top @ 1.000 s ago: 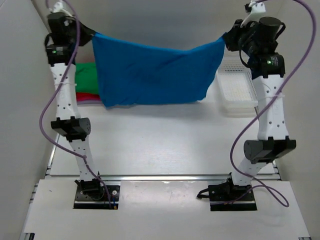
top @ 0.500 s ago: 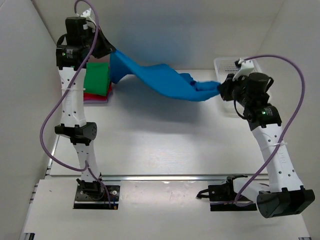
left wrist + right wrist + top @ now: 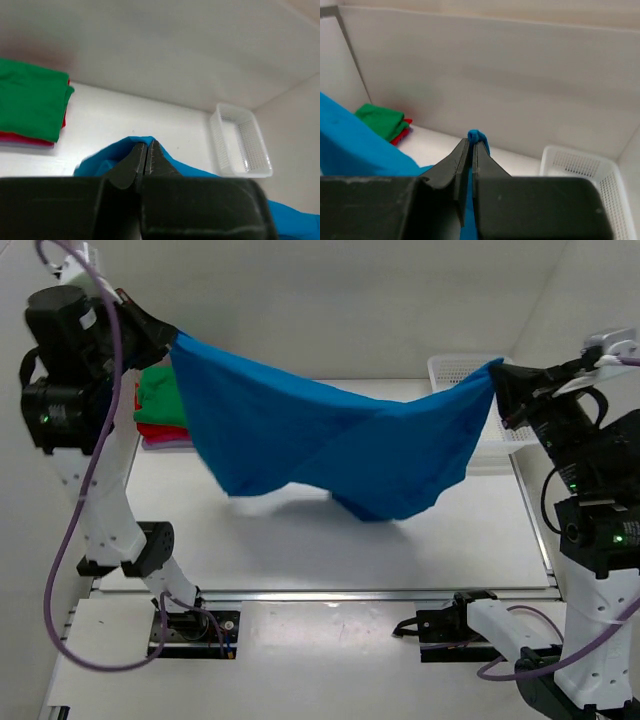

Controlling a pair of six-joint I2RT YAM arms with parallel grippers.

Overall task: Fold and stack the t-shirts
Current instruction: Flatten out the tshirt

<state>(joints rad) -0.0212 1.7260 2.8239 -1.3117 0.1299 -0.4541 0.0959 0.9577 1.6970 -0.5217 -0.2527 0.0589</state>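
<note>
A bright blue t-shirt (image 3: 330, 445) hangs spread in the air between both arms, sagging in the middle above the table. My left gripper (image 3: 168, 335) is shut on its upper left corner; blue cloth (image 3: 117, 150) shows around the closed tips (image 3: 147, 145). My right gripper (image 3: 497, 375) is shut on the upper right corner, with a blue tuft (image 3: 479, 136) poking out past the tips (image 3: 471, 141). Folded t-shirts, green on red on pale lavender, form a stack (image 3: 160, 410) at the far left, also visible as a stack (image 3: 31, 107) in the left wrist view and small (image 3: 384, 122) in the right wrist view.
A white mesh basket (image 3: 460, 370) stands at the far right of the table, partly hidden by the shirt and the right arm; its basket rim (image 3: 240, 140) and basket corner (image 3: 600, 180) show in the wrist views. White walls enclose the table on three sides.
Both arms swung apart and up from half a second ago, when the right gripper was lower and the shirt twisted. The blue shirt is now stretched wide and hangs nearer the camera.
</note>
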